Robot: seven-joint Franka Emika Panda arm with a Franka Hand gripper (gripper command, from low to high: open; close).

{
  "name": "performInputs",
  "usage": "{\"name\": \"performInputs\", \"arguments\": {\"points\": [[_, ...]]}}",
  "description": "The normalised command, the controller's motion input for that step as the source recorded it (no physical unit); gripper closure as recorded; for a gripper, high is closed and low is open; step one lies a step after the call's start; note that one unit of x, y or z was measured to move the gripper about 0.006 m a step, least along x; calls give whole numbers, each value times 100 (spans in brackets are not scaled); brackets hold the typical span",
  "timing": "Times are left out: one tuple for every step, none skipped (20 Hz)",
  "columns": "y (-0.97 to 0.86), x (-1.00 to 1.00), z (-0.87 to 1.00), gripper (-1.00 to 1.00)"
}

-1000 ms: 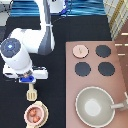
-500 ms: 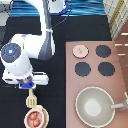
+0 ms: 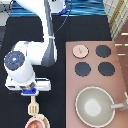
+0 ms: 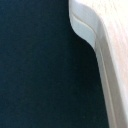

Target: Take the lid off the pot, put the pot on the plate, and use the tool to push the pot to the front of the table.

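- Pincer, above the black bench, grasps the handle of the cream slotted tool; judged step: pushing the pot.
- Pot, pink with a reddish-brown inside, touches the tool's blade on its far side, on the plate.
- Lid lies off, on the stove right of the pincer in the exterior view.

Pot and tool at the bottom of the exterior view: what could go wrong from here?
1. The end effector sits right above the tool, whose blade is next to the pot; an off-centre push could let the pot slide sideways.
2. The pot on the plate is at the frame's bottom edge; further travel may be hard to see.
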Motion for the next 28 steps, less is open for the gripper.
{"name": "performInputs", "arguments": {"points": [[0,-87,69,100],[0,-85,67,100],[0,-83,64,100],[0,-81,61,100],[0,-78,52,100],[0,-84,9,100],[0,-88,-3,100],[0,-93,-24,100],[4,-96,-44,100],[10,-98,-51,100],[16,-100,-55,100],[19,-100,-58,100],[23,-100,-57,100],[26,-100,-61,100],[27,-100,-65,100],[27,-100,-64,100],[27,-100,-63,100],[24,-100,-55,100],[21,-100,-47,100],[21,-100,-30,100],[21,-100,-17,100],[21,-100,-15,100],[23,-100,-13,100],[27,-100,-7,100],[32,-100,-7,100],[43,-100,-12,100],[42,-100,-13,100],[40,-100,-13,100]]}}
